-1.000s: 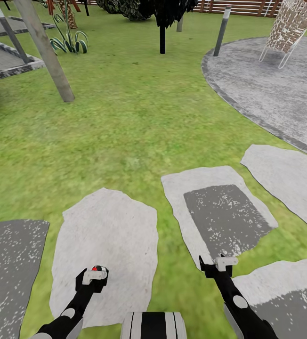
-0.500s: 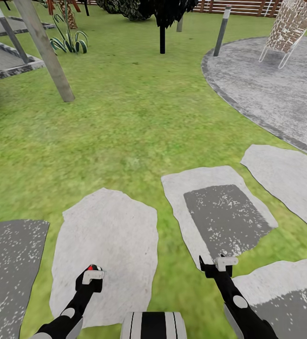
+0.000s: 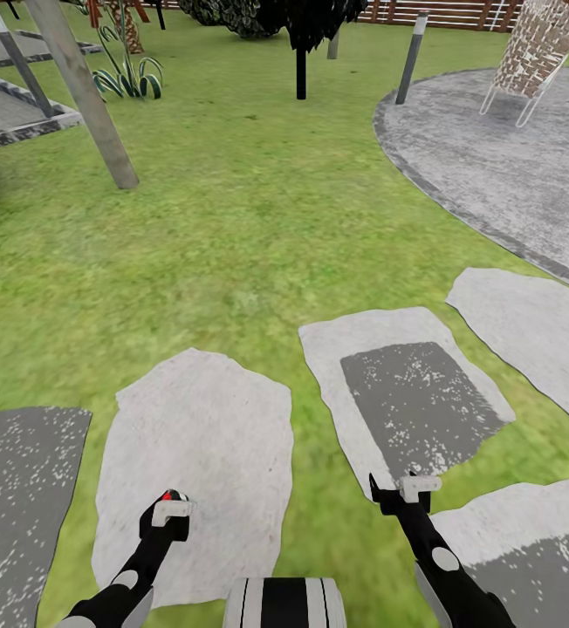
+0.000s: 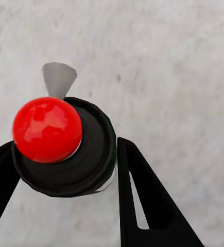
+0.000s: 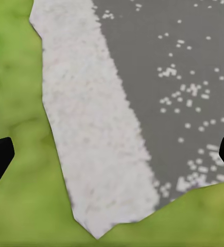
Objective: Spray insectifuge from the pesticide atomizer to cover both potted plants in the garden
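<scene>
My left gripper (image 3: 169,510) hangs low over a pale stepping stone (image 3: 199,453) and is shut on the pesticide atomizer (image 3: 174,497). From above, in the left wrist view, the atomizer (image 4: 93,154) shows a round black head with a red knob (image 4: 47,128) and a grey tip, clamped between the black fingers (image 4: 142,200). My right gripper (image 3: 398,490) is open and holds nothing, its tips wide apart over grass and stone (image 5: 112,154). A low plant with pointed, pale-edged leaves (image 3: 127,78) stands far back left; I cannot tell whether it is one of the potted plants.
Green lawn (image 3: 232,218) stretches ahead, with flat stepping stones (image 3: 407,392) near me. A round grey patio (image 3: 511,166) with a woven chair (image 3: 538,52) lies at the back right. Slanted grey posts (image 3: 84,87), a short bollard (image 3: 411,57) and a dark tree (image 3: 302,52) stand farther back.
My left gripper has turned slightly and drawn a little toward me with the atomizer in it. The right arm and the view have not moved.
</scene>
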`<state>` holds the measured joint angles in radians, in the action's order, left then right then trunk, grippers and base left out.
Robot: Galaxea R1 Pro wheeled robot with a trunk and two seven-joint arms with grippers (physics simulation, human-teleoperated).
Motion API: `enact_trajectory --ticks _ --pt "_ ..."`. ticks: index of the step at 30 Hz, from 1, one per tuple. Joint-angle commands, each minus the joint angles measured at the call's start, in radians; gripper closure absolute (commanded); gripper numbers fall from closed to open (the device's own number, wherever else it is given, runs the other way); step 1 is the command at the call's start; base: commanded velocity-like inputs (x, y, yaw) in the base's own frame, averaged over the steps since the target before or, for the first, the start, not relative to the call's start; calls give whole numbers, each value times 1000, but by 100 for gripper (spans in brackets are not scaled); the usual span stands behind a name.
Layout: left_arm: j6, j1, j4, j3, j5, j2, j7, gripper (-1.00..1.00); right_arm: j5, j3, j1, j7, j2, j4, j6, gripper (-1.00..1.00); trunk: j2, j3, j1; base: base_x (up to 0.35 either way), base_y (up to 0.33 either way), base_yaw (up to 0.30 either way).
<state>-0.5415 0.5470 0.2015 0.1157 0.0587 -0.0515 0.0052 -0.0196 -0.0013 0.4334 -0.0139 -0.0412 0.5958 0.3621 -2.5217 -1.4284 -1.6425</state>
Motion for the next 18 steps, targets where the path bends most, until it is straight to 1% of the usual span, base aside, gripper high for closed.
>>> enact_trajectory --ticks 1,6,18 --pt "-3 0 -1 7 6 -1 1 100 -2 0 0 -1 0 -1 3 -100 0 -1 0 0 0 0" --pt "-4 -1 -1 7 6 0 0 100 -2 0 0 -1 0 -1 3 -100 0 -1 0 0 0 0" --pt "-3 -2 -8 9 3 3 -1 100 -2 0 0 -1 0 0 3 -100 3 46 6 0 0 0"
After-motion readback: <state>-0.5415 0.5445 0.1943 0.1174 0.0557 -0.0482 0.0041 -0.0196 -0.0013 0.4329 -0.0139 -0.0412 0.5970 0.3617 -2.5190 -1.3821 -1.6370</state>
